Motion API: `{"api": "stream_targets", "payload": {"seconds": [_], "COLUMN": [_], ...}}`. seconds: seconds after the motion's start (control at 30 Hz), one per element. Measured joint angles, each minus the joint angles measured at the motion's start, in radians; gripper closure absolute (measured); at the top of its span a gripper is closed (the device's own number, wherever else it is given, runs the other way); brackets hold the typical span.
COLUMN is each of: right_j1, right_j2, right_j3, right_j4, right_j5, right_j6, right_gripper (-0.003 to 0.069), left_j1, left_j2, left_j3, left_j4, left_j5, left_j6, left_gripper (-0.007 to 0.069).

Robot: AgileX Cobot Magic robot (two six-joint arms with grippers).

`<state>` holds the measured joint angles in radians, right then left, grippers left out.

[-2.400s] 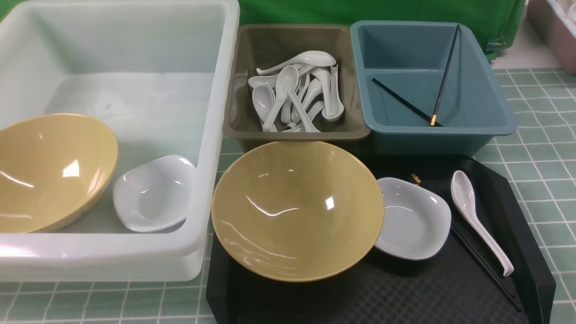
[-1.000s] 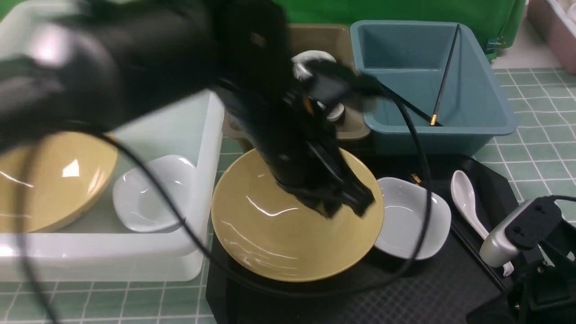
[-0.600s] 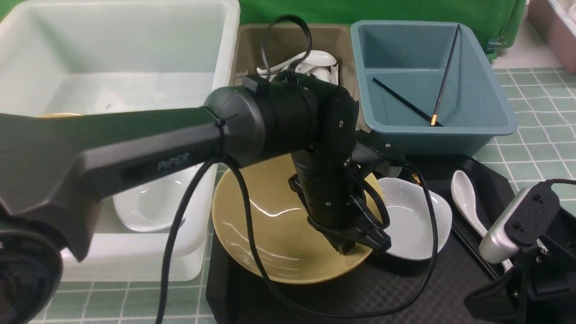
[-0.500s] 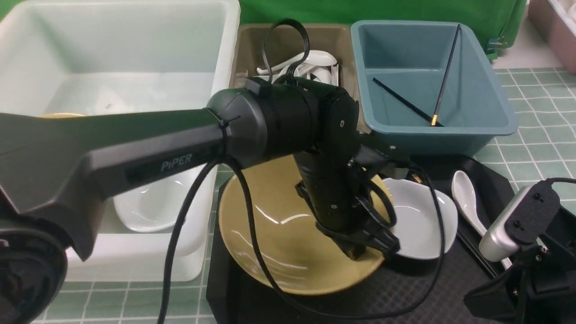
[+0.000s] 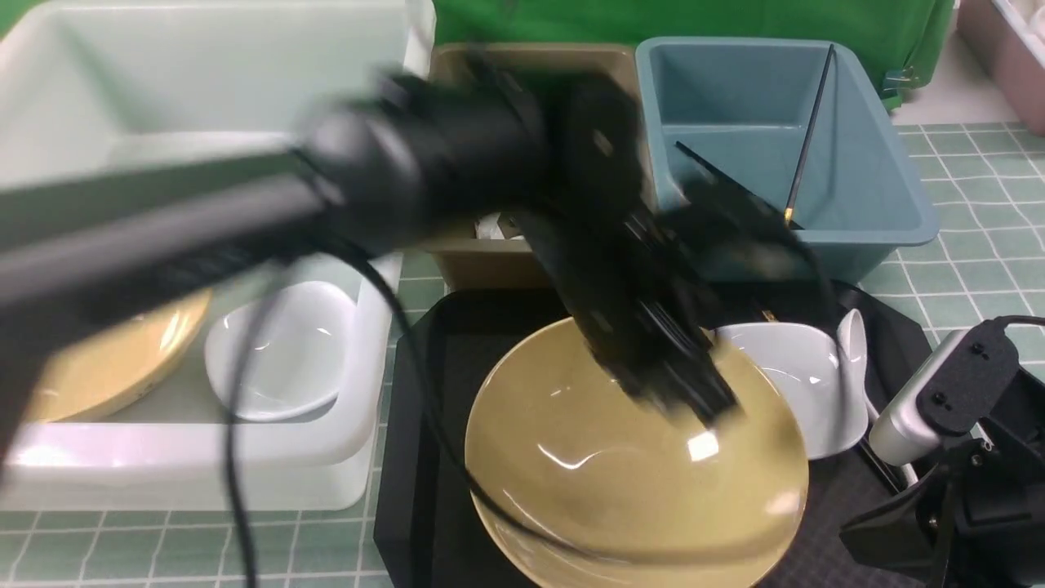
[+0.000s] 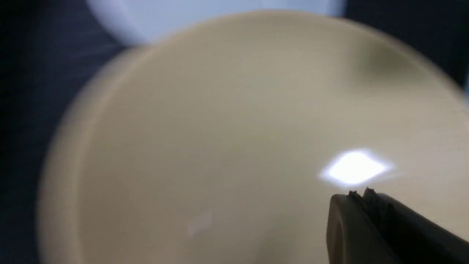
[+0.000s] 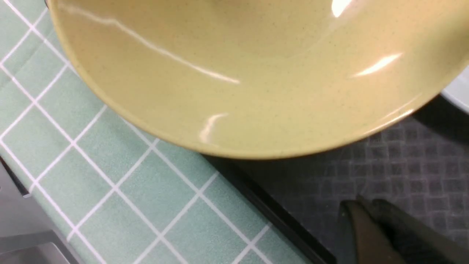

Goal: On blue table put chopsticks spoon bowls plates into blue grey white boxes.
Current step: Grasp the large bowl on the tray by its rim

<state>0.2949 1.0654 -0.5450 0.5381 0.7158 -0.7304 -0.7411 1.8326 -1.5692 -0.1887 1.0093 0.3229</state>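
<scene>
Bowl [image 5: 620, 474] first: it is the big tan one on the black tray [image 5: 424, 408], and the left gripper [image 5: 694, 404] is moving above it. Its jaws are pressed together with nothing between them, the tips over the glossy inner wall near the rim. It has no hold on the bowl. The arm is blurred in the front view.

The right gripper [image 7: 366, 205] hangs low over the tray just beside the bowl's near edge. Its jaws also look closed, on nothing. From that wrist, the bowl's near edge juts past the tray over the green table [image 5: 980, 286].

To the bowl's right is a white dish [image 5: 808, 384], touching it or nearly so. A spoon [image 5: 853, 335] lies just beyond the dish.

The bowl probably belongs in the white box [image 5: 204, 457] on the left, with the other bowl [image 5: 122, 367] and dish there.

To do that well:
- Open the left jaws wide and set one finger inside the rim and one outside.
- Bite deep, because the glaze looks slippery and the bowl is wide and will want to swing.
- Lift level and high enough to clear the box wall.
- Grip on the side away from the dish, to avoid dragging it along.
- Keep the right arm clear.
</scene>
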Motion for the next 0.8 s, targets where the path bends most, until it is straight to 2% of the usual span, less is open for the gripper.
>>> {"api": "stream_targets", "payload": {"seconds": [0.1,0.2,0.23,0.27,0.3,0.37,0.5,0.67,0.8], "right_j1": [0.000,0.000,0.000,0.000,0.000,0.000,0.000,0.000,0.000], "right_j2": [0.000,0.000,0.000,0.000,0.000,0.000,0.000,0.000,0.000], "right_j3": [0.000,0.000,0.000,0.000,0.000,0.000,0.000,0.000,0.000], "right_j4": [0.000,0.000,0.000,0.001,0.001,0.004,0.005,0.007,0.008], "right_j5": [-0.004,-0.016,-0.016,-0.019,-0.019,-0.024,-0.025,-0.025,-0.025], "right_j6": [0.000,0.000,0.001,0.001,0.001,0.001,0.001,0.001,0.003], "right_gripper": [0.0580,0.0580,0.0580,0.0580,0.0580,0.0580,0.0580,0.0575,0.0571], "left_j1": [0.050,0.084,0.085,0.088,0.088,0.088,0.087,0.087,0.086], "left_j2": [-0.025,-0.022,-0.021,-0.011,-0.010,0.018,0.088,0.182,0.211], "left_j3": [-0.012,-0.012,-0.012,-0.012,-0.012,-0.012,-0.012,-0.012,-0.015], "left_j4": [0.178,0.262,0.264,0.267,0.267,0.246,0.229,0.237,0.235], "left_j5": [0.006,0.041,0.044,0.062,0.064,0.068,0.063,0.057,0.060], "left_j6": [-0.150,-0.243,-0.243,-0.264,-0.264,-0.268,-0.268,-0.274,-0.270], "left_gripper": [0.0584,0.0491,0.0484,0.0410,0.0402,0.0298,0.0206,0.0209,0.0308]}}
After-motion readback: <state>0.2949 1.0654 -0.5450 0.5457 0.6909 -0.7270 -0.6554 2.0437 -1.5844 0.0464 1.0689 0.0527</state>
